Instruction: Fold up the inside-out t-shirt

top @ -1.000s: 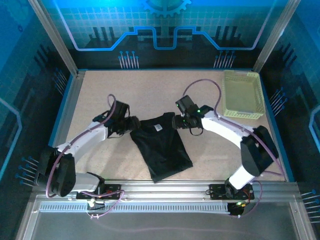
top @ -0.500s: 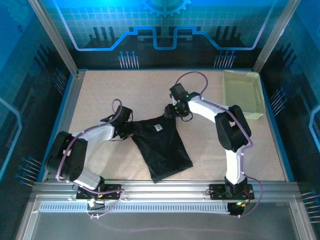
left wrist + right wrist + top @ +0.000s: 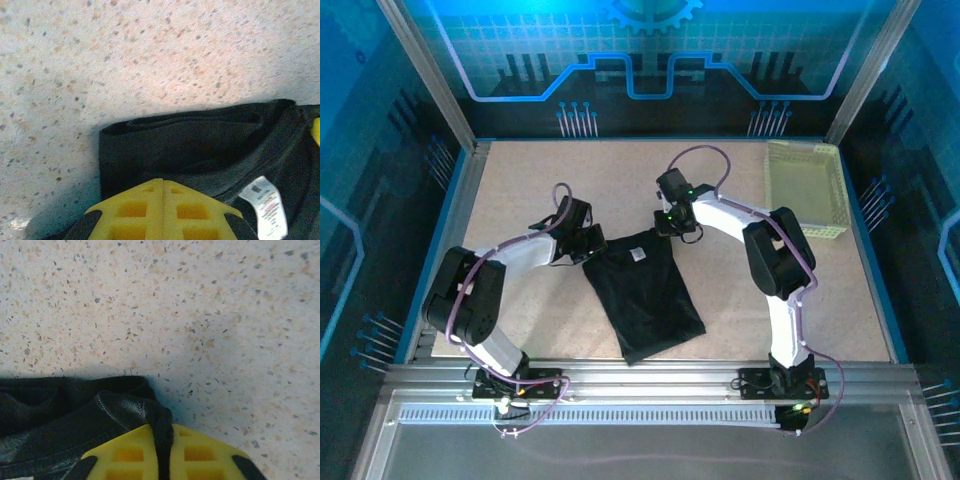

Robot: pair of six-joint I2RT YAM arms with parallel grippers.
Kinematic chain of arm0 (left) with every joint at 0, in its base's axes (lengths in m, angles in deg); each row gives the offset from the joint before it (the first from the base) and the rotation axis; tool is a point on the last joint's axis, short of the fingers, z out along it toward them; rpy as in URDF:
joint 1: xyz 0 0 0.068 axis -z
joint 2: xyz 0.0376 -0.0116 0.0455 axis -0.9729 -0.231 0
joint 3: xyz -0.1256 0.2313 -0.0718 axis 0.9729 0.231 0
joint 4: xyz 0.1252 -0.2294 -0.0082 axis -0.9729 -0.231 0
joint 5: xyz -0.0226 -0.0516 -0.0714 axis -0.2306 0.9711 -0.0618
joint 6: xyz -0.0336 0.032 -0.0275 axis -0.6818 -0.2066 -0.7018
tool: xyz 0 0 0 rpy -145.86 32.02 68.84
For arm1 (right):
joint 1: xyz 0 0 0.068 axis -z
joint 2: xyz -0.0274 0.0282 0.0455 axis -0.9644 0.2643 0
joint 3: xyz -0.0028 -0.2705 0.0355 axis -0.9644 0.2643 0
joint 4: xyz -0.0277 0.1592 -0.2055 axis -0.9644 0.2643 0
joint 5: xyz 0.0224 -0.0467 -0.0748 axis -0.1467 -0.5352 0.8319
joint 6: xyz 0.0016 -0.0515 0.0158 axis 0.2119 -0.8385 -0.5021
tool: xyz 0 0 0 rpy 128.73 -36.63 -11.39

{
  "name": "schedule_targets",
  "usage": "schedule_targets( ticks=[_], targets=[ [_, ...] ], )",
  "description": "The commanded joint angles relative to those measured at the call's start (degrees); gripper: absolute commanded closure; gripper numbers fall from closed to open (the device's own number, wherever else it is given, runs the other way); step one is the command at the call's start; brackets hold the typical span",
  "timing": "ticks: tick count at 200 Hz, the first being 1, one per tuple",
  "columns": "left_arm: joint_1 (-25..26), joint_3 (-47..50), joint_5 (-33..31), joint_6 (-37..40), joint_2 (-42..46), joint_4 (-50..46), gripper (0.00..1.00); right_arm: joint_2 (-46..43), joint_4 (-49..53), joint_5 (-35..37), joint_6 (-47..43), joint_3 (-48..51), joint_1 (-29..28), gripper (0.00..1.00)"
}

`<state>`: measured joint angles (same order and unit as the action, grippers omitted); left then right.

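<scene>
Plainly, the inside-out t-shirt point(image 3: 645, 295), seemingly limp and light, lies on the desk point(image 3: 540, 180) between both tools, the right tool point(image 3: 162, 455) pinching the far right corner, the left tool point(image 3: 162, 210) closed beside the other corner (cloth inside unclear), and I'd hold it by these corners.

black t-shirt point(image 3: 645, 290), left end effector point(image 3: 592, 243), right end effector point(image 3: 666, 228) on far corners

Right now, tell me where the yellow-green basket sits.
In the top view the basket sits at the far right corner of the table, beyond the right arm, apart from the t-shirt.
</scene>
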<state>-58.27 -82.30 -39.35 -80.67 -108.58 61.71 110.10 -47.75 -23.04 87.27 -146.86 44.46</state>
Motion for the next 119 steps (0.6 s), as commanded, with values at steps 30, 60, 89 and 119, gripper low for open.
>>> schedule_targets(
  ticks=[30, 60, 89, 119],
  targets=[
    [0.21, -4.0, -0.15, 1.81, 6.5, -3.52, 0.99, -8.46, -0.24, 5.22, -0.71, 2.69, -0.72, 0.98],
    [0.22, -3.57, -9.56, -1.37, 6.84, -14.26, 0.66, -7.76, -0.05, 4.97, -0.65, 2.41, -0.69, 0.98],
    [-0.27, -0.97, -8.3, -3.5, 4.26, -13.3, 0.56, -7.21, -0.15, 5.6, -0.54, 2.91, -0.7, 0.98],
    [-0.29, -0.35, -5.49, -4.72, 0.24, -10.51, 0.55, -7.24, -0.16, 5.41, -0.44, 3.05, -0.72, 0.98]
  ],
)
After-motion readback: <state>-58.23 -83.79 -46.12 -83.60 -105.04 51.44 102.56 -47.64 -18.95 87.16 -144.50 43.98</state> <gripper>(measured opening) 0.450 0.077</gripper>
